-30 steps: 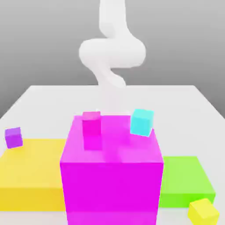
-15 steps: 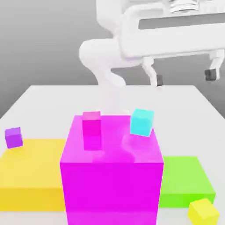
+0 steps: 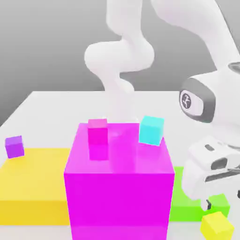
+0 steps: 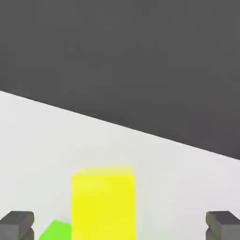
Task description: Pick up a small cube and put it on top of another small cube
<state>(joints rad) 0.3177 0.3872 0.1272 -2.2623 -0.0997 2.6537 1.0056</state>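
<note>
Pincer (image 4: 120, 225) spread wide, nothing gripped; 2 dark grey fingertips (image 4: 18, 224) seen in hand view, well apart, w/ small yellow cube (image 4: 103, 201) standing between them, not touched. In exterior view, hand low at the exterior view's right, just above that small yellow cube (image 3: 217, 226), one dark fingertip just beside cube's upper edge. Only marking: small round white logo on dark wrist disc (image 3: 186, 100), not legible as text; no other writing or labels anywhere.

Small yellow cube: plain, bright, sitting on white table (image 3: 56, 101) at near corner by the exterior view's right, just beside green slab (image 3: 185, 206). Small pink cube (image 3: 98, 132): plain magenta-pink, same size, upright on top of big magenta block (image 3: 119, 187), toward the exterior view's left of its top face.

Count: 4 small cubes – 1 yellow, 1 pink, 1 cyan (image 3: 151, 130), 1 purple (image 3: 14, 146). Cyan cube also on block top, toward the exterior view's right, tilted. Purple cube at far corner of yellow slab (image 3: 33, 187). 2 flat slabs (yellow, green), 1 big block between them, 1 white arm (image 3: 119, 56)
</note>
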